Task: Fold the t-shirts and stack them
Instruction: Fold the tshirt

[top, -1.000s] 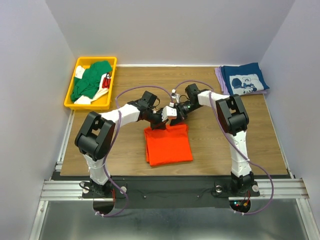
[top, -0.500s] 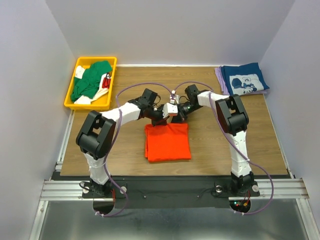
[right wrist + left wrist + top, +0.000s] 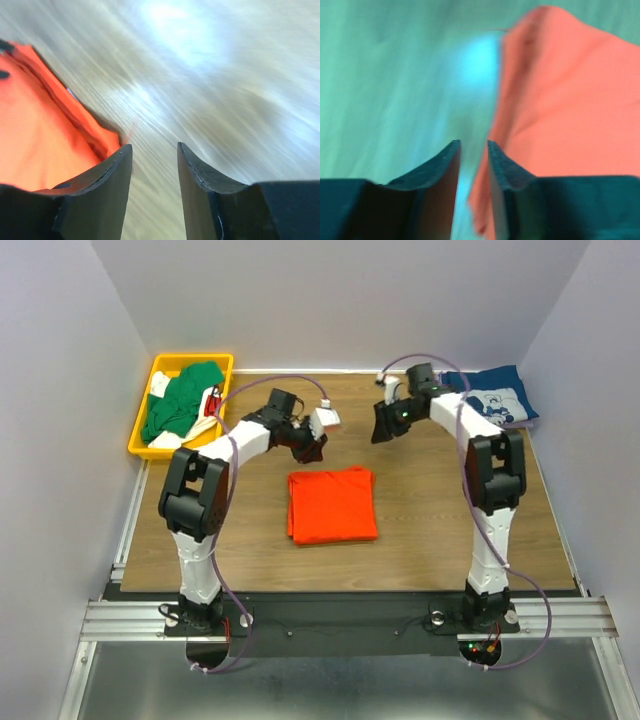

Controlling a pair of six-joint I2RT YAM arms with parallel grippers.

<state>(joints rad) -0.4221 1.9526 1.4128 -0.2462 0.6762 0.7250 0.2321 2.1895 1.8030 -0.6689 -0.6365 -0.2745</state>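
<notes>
The orange t-shirt (image 3: 332,505) lies folded in a rectangle at the table's middle. It also shows in the left wrist view (image 3: 570,110) and in the right wrist view (image 3: 40,140). My left gripper (image 3: 310,447) hovers beyond the shirt's far left corner, slightly open and empty (image 3: 473,145). My right gripper (image 3: 381,427) hovers beyond its far right corner, open and empty (image 3: 154,147). The navy t-shirt with white print (image 3: 490,400) lies folded at the far right on the lavender t-shirt (image 3: 437,390). The green t-shirt (image 3: 180,400) lies crumpled in the yellow bin (image 3: 140,430).
The yellow bin at the far left also holds white and red cloth (image 3: 210,405). Grey walls enclose the table on three sides. Both wrist views are motion-blurred.
Both grippers were together at the orange shirt's far edge. They have let go, lifted and swung apart, the left to the left and the right to the right. The shirt now lies flat.
</notes>
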